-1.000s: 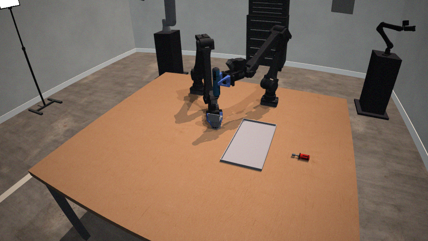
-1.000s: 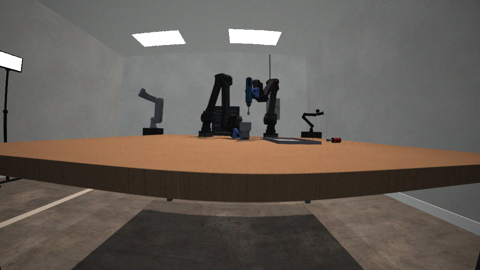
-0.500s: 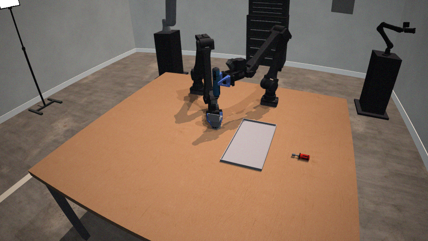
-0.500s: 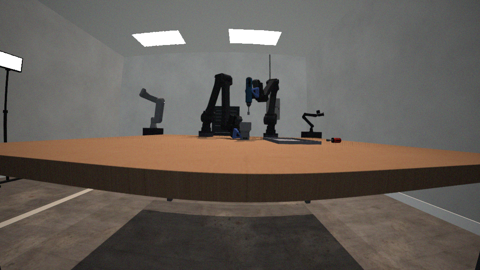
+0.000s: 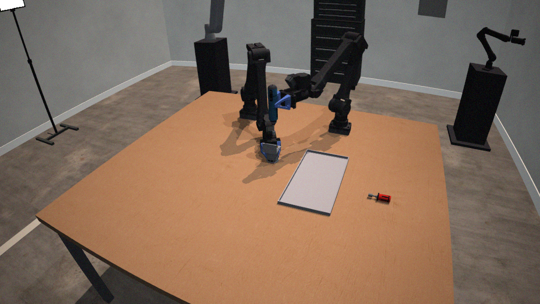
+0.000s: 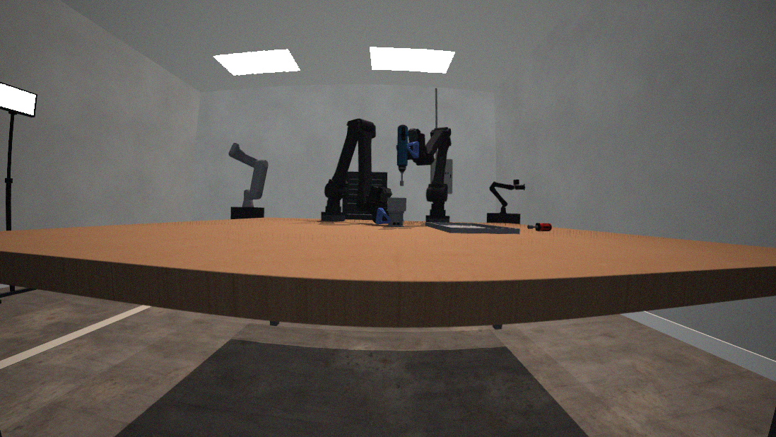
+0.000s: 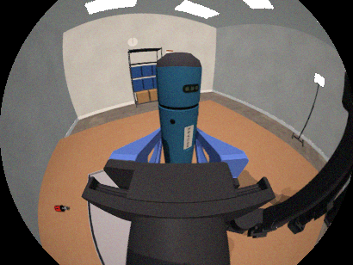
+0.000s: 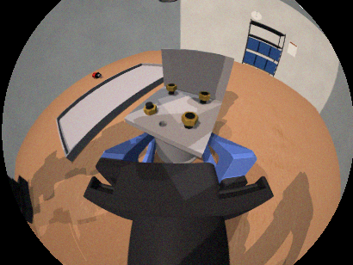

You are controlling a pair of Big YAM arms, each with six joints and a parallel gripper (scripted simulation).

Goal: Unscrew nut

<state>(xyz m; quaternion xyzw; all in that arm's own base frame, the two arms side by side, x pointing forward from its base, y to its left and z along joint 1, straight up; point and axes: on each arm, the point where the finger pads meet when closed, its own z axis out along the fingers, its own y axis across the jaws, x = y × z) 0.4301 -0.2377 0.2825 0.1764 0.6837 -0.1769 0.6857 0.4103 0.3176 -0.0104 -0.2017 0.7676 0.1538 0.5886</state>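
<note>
Left hand [image 5: 278,101] [image 6: 408,149] [image 7: 178,148] is clamping the driver [image 5: 272,107] [image 6: 402,146] [image 7: 178,86] aloft; right hand [image 5: 270,151] [image 6: 387,217] [image 8: 178,150] is gripping the module [image 5: 272,160] [image 6: 396,220] [image 8: 172,151]. Probably aligning; next calls for lowering squarely onto the seemingly lowest nut [image 8: 150,110].

And here's the wooden table [image 5: 211,211] [image 6: 396,260] [image 7: 73,150] [image 8: 293,142], a shallow tray [image 5: 313,183] [image 6: 472,228] [image 7: 108,215] [image 8: 112,99] lying flat near the right pincer [image 5: 270,154] [image 6: 389,218] [image 8: 181,148], a red-handled tool [image 5: 383,197] [image 6: 543,226] [image 7: 58,208] [image 8: 95,75] farther out, probably on its side.
</note>
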